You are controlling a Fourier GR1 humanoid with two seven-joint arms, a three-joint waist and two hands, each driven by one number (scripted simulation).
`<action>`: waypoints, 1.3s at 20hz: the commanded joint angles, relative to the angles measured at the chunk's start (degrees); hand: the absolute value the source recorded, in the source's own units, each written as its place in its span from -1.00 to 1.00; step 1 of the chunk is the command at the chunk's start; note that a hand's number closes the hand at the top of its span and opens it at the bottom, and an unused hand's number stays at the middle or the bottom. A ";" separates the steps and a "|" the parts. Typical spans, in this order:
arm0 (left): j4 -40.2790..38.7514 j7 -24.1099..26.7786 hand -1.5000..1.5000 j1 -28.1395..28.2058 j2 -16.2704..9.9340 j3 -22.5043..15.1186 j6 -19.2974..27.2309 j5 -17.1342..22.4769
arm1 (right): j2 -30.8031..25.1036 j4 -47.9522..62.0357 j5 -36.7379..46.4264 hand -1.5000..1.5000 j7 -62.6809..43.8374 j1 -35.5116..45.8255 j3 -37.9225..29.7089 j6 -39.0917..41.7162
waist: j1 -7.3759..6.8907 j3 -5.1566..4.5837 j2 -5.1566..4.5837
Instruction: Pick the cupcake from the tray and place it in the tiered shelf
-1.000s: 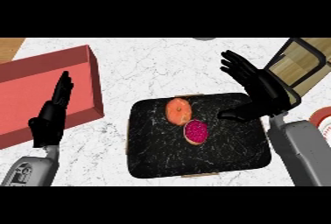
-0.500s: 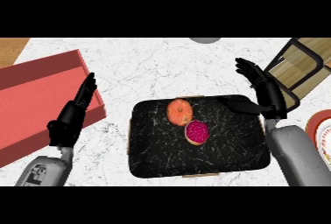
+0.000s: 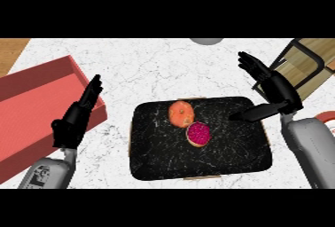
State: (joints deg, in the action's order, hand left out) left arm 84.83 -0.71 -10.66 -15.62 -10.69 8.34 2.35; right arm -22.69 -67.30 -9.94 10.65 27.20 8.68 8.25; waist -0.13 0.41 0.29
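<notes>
Far left I've got a red box (image 3: 33,115) lying on the marble counter (image 3: 157,66), w/ my left hand (image 3: 73,124) just at its right edge, fingers straight and pointing up, nothing in it. Center is the black tray (image 3: 203,159); the cupcake (image 3: 199,133), pink-topped, sits on it near the middle, touching or just beside an orange round item (image 3: 182,113) up-left of it, can't tell what that one is exactly. Right hand (image 3: 278,88) hangs over the tray's upper right corner, fingers extended upward, thumb (image 3: 252,113) sticking out toward the cupcake but apart from it, holding nothing. Top right corner: the tiered shelf (image 3: 304,66), wood w/ dark frame, partly behind that hand.
</notes>
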 commanded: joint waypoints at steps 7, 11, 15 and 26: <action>-1.32 -1.37 0.00 1.00 2.41 -0.20 -0.12 -0.38 | -7.87 -14.11 4.17 -1.00 -20.36 6.24 6.61 8.88 | 0.50 -0.48 -0.02; -2.45 0.72 0.00 2.55 3.77 -1.46 0.60 -1.83 | -11.40 -18.32 4.74 -1.00 -30.22 11.47 10.68 16.07 | 0.54 -0.58 0.08; -1.38 -1.51 0.00 1.28 1.31 0.80 -1.23 -0.74 | -12.84 -25.97 8.08 -1.00 -38.91 12.24 15.54 18.84 | 0.82 -0.55 0.26; -0.88 -2.58 0.00 -0.19 5.80 -0.43 -1.12 -4.22 | -7.20 -38.26 12.02 -1.00 -49.96 5.27 12.70 20.88 | 0.23 -0.42 -0.23</action>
State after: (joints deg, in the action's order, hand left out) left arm 84.80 -1.00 -10.46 -12.57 -9.42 6.85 -0.60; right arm -31.27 -103.62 0.22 -37.93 34.01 22.77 27.67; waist 0.17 0.36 0.50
